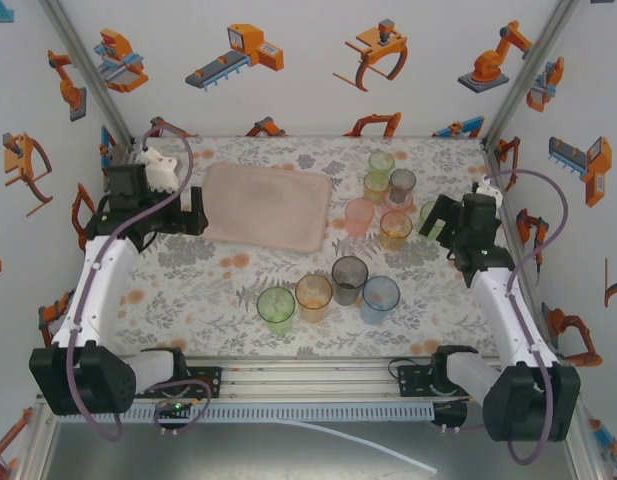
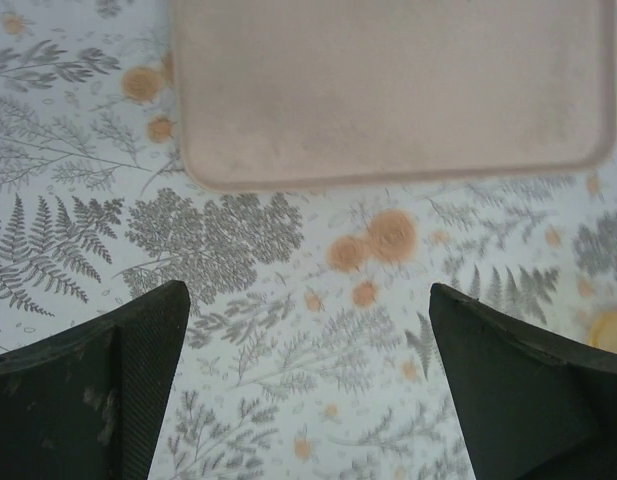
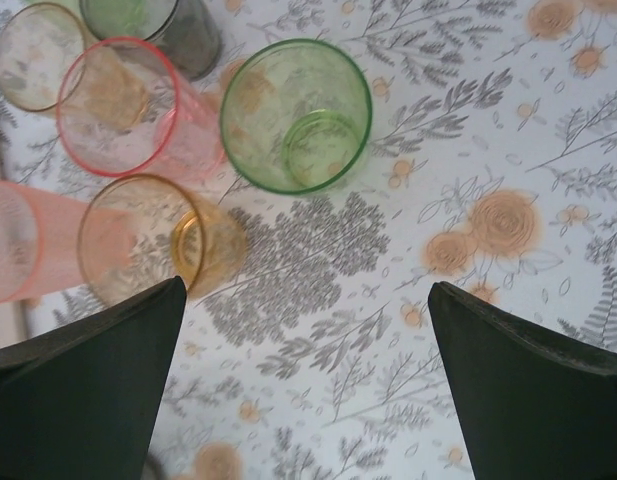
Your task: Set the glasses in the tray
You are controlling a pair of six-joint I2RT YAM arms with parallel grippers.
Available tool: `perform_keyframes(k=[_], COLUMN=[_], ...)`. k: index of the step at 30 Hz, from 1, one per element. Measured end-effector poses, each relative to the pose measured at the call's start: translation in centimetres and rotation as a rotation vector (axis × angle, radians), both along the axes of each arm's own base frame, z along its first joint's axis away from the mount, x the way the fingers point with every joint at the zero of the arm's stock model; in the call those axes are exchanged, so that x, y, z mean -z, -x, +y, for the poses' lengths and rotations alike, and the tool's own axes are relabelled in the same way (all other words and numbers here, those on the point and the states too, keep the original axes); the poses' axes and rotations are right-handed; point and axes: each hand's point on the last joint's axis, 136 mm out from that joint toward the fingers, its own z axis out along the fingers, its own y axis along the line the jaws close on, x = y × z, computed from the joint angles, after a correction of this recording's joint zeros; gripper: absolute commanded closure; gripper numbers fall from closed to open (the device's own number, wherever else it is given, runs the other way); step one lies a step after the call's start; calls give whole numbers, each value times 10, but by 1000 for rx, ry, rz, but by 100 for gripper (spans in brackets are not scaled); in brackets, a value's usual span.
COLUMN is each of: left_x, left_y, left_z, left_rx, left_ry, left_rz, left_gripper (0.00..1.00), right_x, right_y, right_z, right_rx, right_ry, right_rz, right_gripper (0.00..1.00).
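Tumblers (image 1: 349,275) in two groups, far right and near centre, perhaps ten; pink tray (image 1: 266,205) far left. Fingers (image 2: 138,370) spread wide on left gripper (image 2: 308,288) and right gripper (image 3: 307,283).

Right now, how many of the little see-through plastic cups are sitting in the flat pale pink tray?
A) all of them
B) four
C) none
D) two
C: the flat pale pink tray holds no cup; the green translucent plastic tumbler in the near row and the pink tumbler right of the tray stand, like the rest, on the floral tablecloth.
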Motion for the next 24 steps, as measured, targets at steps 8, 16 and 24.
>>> perform_keyframes(k=[8,16,24], left_x=[8,5,12], left_y=[37,71,97], left_z=[-42,-76,-102], left_rx=[233,403,542], left_ry=[-36,-52,-81], left_rz=[169,189,227], left_gripper=[3,3,3], right_x=[-55,-42,-74], right_y=[-8,-14,15], right_z=[53,100,129], right_rx=[-199,-399,-473], right_ry=[-260,-413,-172], right_rz=[-46,59,132], right_gripper=[0,21,22])
